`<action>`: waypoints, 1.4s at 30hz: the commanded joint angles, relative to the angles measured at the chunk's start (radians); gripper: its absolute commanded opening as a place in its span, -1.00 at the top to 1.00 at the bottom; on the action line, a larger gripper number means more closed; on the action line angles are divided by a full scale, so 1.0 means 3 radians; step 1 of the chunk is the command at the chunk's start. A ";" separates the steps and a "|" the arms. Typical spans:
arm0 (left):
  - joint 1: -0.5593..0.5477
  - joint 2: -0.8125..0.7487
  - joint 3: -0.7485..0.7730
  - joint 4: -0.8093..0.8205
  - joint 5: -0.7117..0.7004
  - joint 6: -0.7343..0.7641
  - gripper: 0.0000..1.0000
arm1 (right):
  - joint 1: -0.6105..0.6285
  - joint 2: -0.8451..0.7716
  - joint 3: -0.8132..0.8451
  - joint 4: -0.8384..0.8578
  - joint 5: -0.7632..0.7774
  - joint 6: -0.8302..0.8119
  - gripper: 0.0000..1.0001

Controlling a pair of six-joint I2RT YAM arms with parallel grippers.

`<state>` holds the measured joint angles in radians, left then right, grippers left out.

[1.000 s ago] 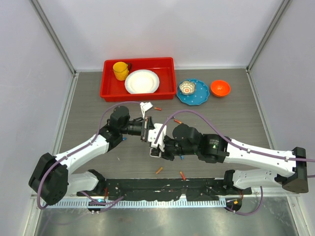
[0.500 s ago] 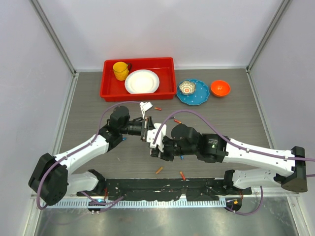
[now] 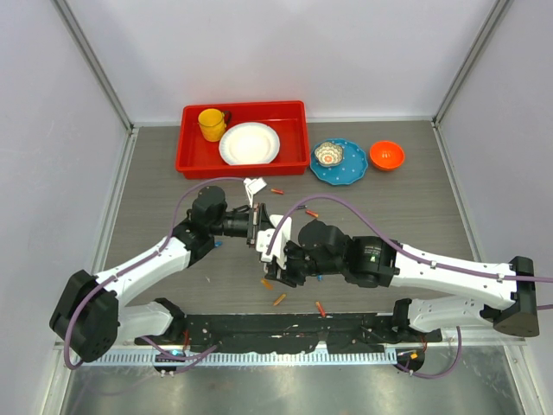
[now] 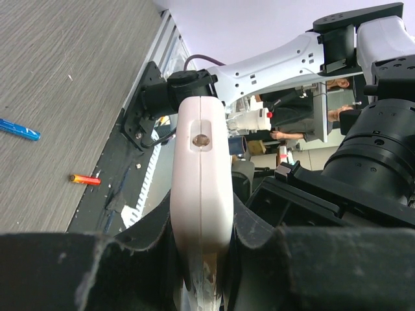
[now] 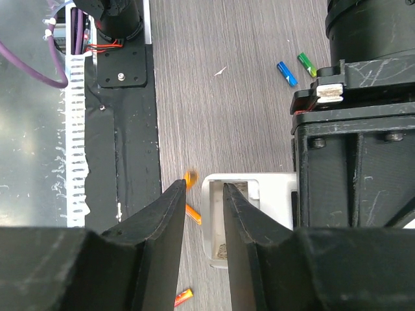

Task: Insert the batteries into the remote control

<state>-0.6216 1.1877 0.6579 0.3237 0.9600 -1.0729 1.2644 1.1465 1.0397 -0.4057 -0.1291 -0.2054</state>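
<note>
Left pincer (image 4: 207, 223) pinches the remote control (image 4: 200, 168). Right pincer (image 5: 204, 191) is narrowly spread (empty) over batteries (image 5: 193, 214) on the table (image 5: 227, 97).

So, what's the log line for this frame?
left gripper: shut on remote control | right gripper: open, empty | orange battery: loose on table

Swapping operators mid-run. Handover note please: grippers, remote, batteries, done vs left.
Left gripper: shut on the remote control, holding it edge-on above the table.
Right gripper: open a crack, nothing seen between its fingers, tips at the remote's end.
Batteries: loose on the table; orange ones lie below the grippers, with a blue battery and a green battery nearby.
Done: remote lifted and presented. No battery seen seated.
Left: grasp a battery, seat it, repeat.
</note>
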 commanded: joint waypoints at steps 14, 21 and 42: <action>0.0037 0.0054 0.0031 -0.0066 -0.0183 0.0222 1.00 | 0.0014 -0.0344 -0.0126 0.0334 0.0292 0.0061 0.19; 0.0262 0.0213 -0.0106 0.0071 -0.0545 0.0375 1.00 | 0.0014 -0.0814 -0.0295 0.0723 0.0715 0.0357 -0.13; 0.0277 -0.1586 -0.1027 0.0344 -0.1670 0.0268 1.00 | -0.0058 -0.1398 -0.1594 0.1331 0.2875 0.1948 -0.79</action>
<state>-0.5362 0.7662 0.3550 0.4564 0.5686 -0.9356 1.2499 0.7498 0.5896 -0.0784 0.6033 0.2619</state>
